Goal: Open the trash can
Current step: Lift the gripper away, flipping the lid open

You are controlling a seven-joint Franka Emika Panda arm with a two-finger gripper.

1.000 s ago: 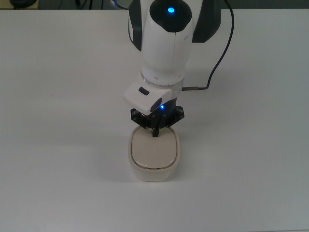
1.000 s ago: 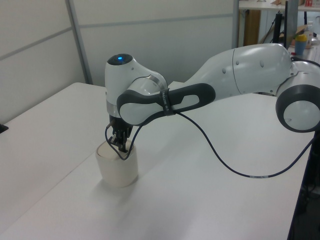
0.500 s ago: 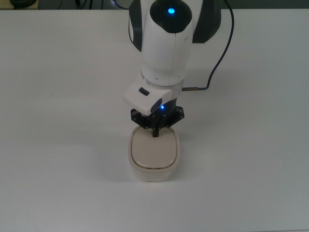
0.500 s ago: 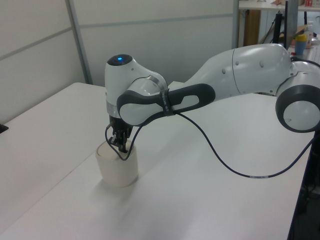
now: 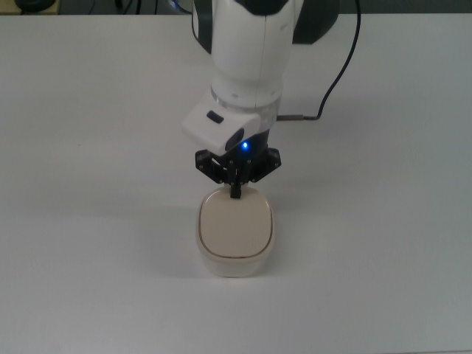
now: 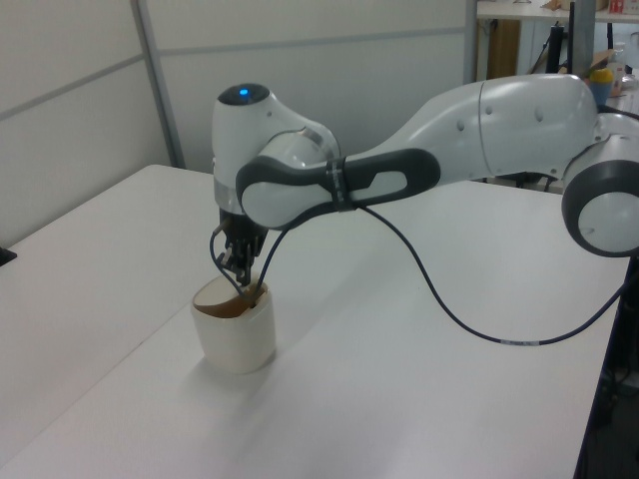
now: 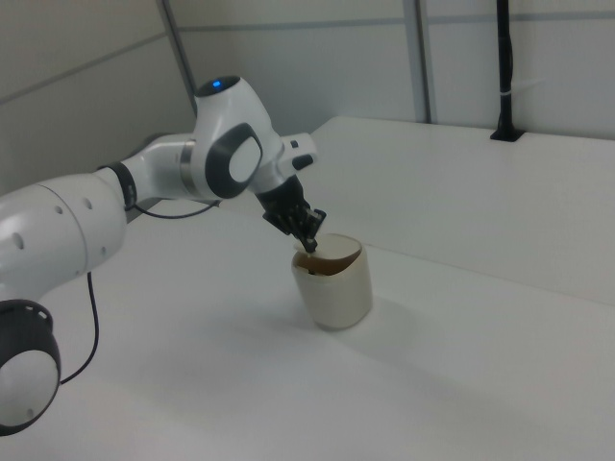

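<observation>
Sitting at about six o'clock in the top view, low on the white counter (image 5: 88, 221), the trash can (image 5: 234, 234) now has its beige lid (image 7: 332, 255) tipped up at the arm-side edge; half a second ago it lay flat. The claw (image 5: 236, 192), at the can's twelve o'clock rim, has risen, pinched shut with its fingertips lifting the lid's edge, so opening is underway. Only the arm's black cable (image 5: 335, 81) trails at one o'clock, well apart; nothing blocks the lift.
</observation>
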